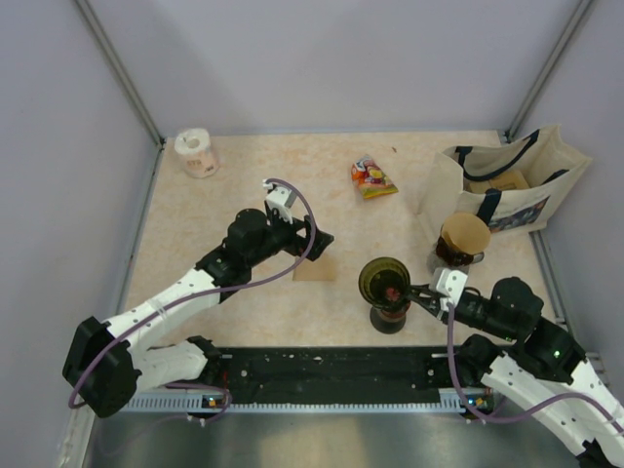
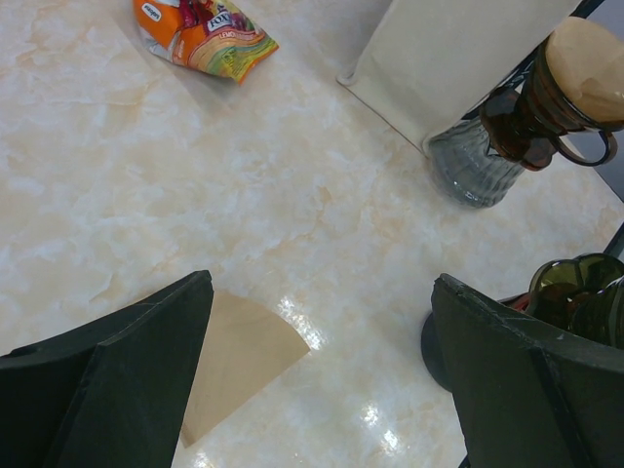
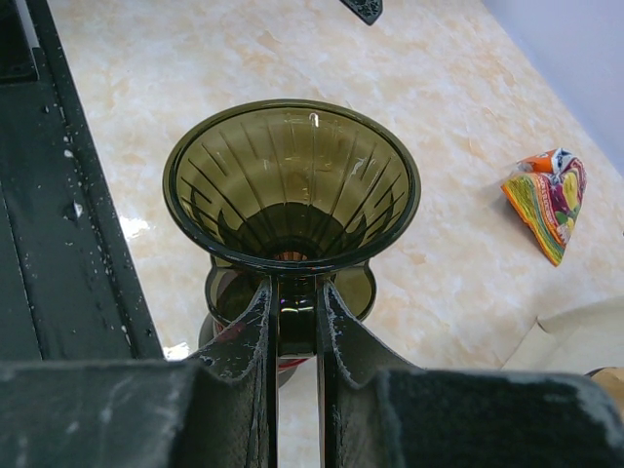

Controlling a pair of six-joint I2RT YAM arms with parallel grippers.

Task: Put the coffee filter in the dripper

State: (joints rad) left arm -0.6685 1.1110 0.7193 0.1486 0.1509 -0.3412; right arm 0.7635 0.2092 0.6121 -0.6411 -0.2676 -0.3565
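The dripper (image 1: 384, 280), an olive-brown translucent cone, sits on a black cup with a red rim (image 1: 390, 318) at the front centre. My right gripper (image 3: 295, 310) is shut on the dripper's (image 3: 292, 185) small side handle; it also shows in the top view (image 1: 426, 292). The coffee filter (image 2: 239, 353), a flat tan paper wedge, lies on the table (image 1: 314, 270) left of the dripper. My left gripper (image 2: 322, 375) is open and empty, hovering over the filter, whose left part is hidden by the left finger (image 2: 117, 390).
A clear glass cup with a second brown dripper and filter (image 1: 461, 241) stands behind the right gripper, beside a tote bag (image 1: 507, 183). A colourful snack packet (image 1: 372, 178) lies at the back centre, a paper roll (image 1: 198, 153) at the back left.
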